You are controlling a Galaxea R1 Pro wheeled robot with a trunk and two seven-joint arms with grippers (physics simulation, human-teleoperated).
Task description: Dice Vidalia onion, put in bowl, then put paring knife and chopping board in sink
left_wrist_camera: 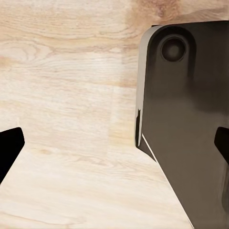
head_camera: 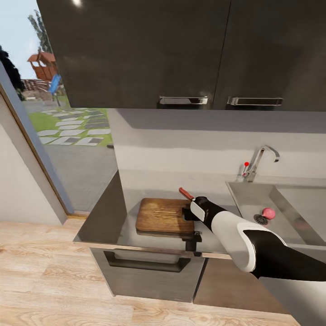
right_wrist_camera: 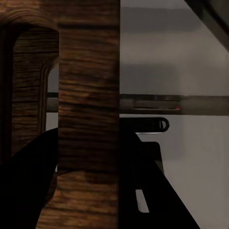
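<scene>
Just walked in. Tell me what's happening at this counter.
The robot's right arm reaches over the countertop, its right pincer at the right edge of the wooden chopping board; the wrist view shows the board's edge between the fingers, so it looks gripped. A red-handled knife lies just behind the pincer. The onion is uncut in the sink beside the drain. The left pincer hangs open above the wood floor.

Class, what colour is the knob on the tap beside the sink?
Red; the knob on the tap shows best in the head view.
</scene>
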